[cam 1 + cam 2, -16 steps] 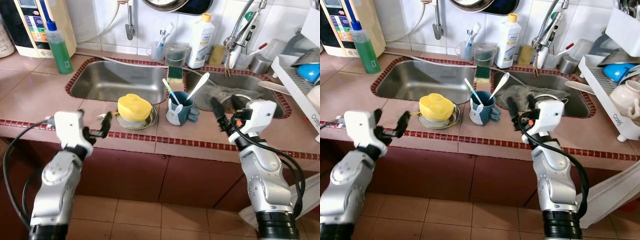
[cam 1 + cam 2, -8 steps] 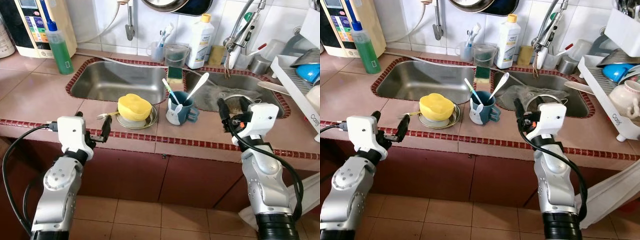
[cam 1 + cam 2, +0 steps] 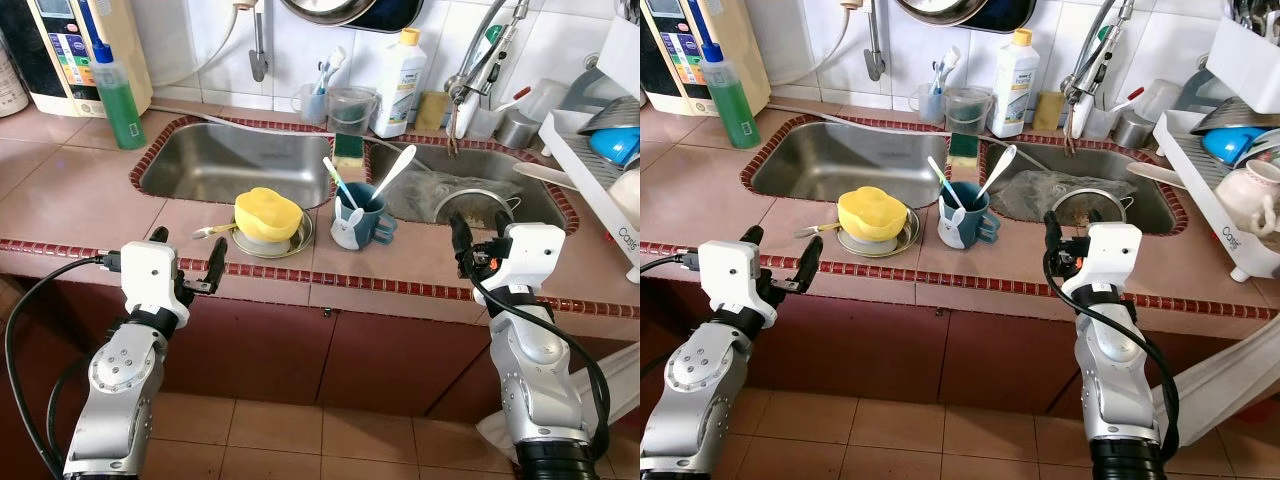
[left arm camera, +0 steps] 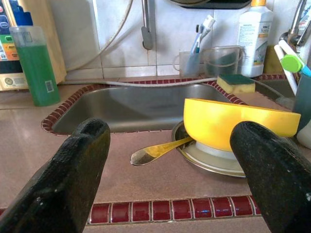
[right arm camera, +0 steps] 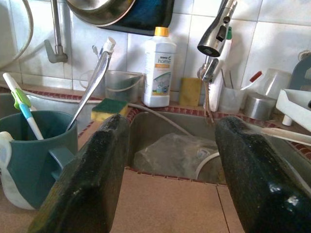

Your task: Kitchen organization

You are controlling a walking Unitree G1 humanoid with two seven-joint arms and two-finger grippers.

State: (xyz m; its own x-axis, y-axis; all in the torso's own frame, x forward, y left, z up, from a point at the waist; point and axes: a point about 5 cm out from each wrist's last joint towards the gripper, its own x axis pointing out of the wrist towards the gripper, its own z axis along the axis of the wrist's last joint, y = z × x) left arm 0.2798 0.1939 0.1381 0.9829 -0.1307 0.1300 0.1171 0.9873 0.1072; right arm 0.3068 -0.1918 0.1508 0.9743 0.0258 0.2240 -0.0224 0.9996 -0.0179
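Both grippers are wide open and hold nothing: the left gripper [image 3: 188, 264] faces the round yellow plastic bowl [image 3: 267, 213], the right gripper [image 3: 476, 240] faces the steel sink [image 3: 440, 190]

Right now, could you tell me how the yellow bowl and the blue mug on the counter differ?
The yellow bowl sits upright on a metal plate; the blue mug stands upright on the bare counter. The bowl holds nothing, while the mug holds a toothbrush and spoon. Both sit between the sinks and the counter's front edge.

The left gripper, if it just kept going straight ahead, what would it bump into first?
Probably the gold spoon lying on the counter, then the yellow bowl on its metal plate. The left gripper is open, and depth is hard to judge.
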